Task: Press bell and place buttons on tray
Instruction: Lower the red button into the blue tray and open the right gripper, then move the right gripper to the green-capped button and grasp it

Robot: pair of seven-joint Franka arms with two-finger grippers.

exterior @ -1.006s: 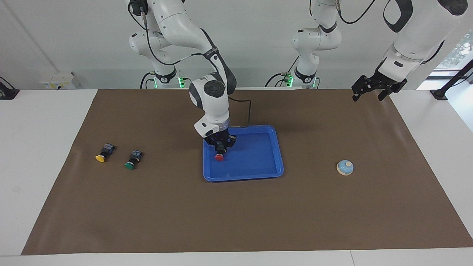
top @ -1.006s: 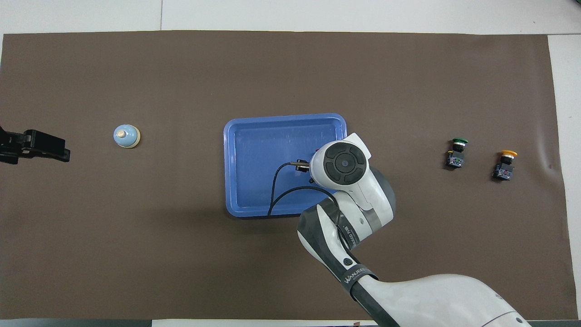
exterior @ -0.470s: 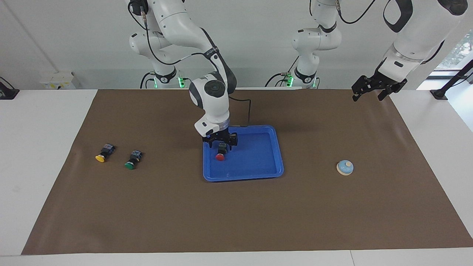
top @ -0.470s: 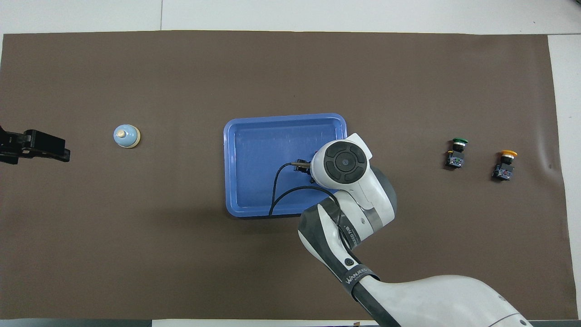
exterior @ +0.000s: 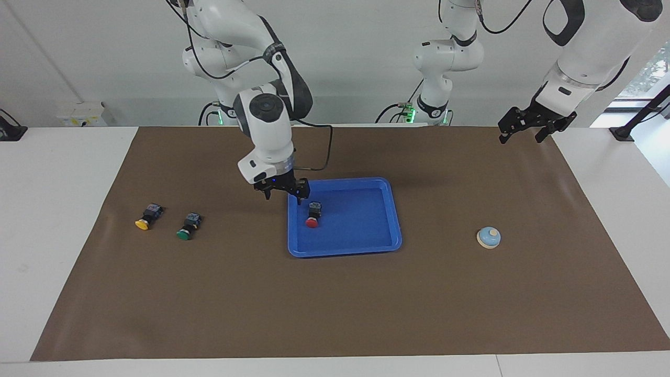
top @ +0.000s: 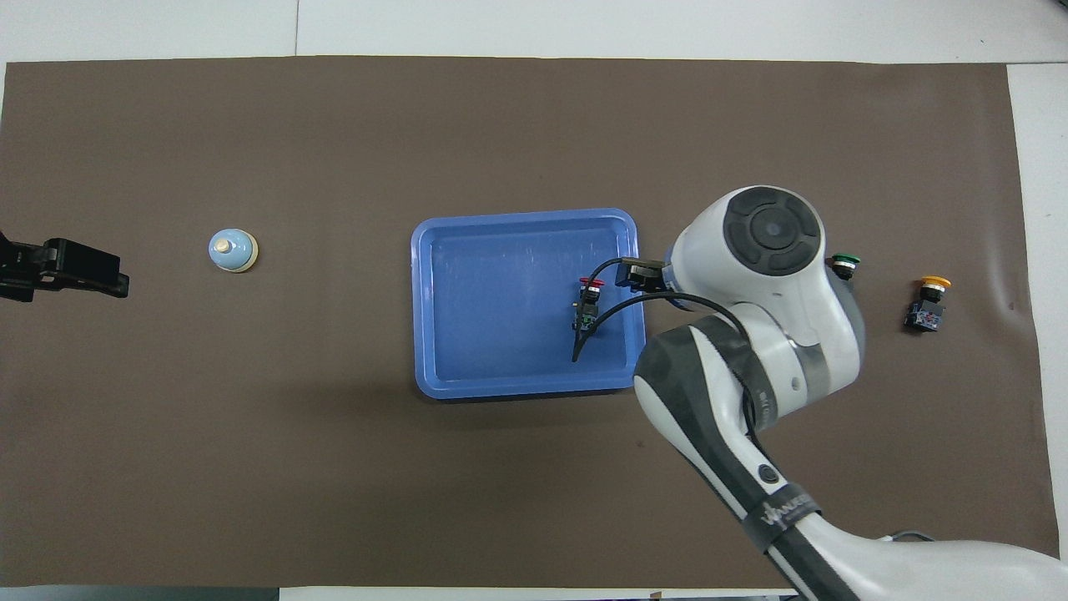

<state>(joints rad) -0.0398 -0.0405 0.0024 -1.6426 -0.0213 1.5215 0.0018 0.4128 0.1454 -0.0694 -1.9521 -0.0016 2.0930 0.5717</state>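
Red-capped push-button with black body (exterior: 312, 215): now lying free in the flat bright blue plastic tray with raised rim (exterior: 366, 246), at the tray's end toward the right arm. A second ago it was sitting between the fingers of the right hand (exterior: 283, 192); half a second ago those fingers were already spread around it. Now the right hand is standing empty with fingers spread, raised over the tray's rim at the middle of the end toward the right arm, clear of the button. The button is lying on its side, long axis running toward and away from the robots, red cap pointing away from them and black body toward them.

Green-capped push-button with black body (exterior: 188, 226) and yellow-capped push-button with black body (exterior: 147, 216): both resting on the brown mat (exterior: 335, 314) toward the right arm's end of the worktop, well apart from the tray, unmoved. Each is lying with its cap pointing away from the robots; the yellow one is lying closer to that end.

Small dome-shaped desk bell, light blue top, pale knob, cream base (exterior: 488, 237): sitting upright on the mat toward the left arm's end, unmoved.

Left hand (exterior: 528, 125): waiting raised over the mat's left end, about midway between front and back, fingers spread, holding nothing.
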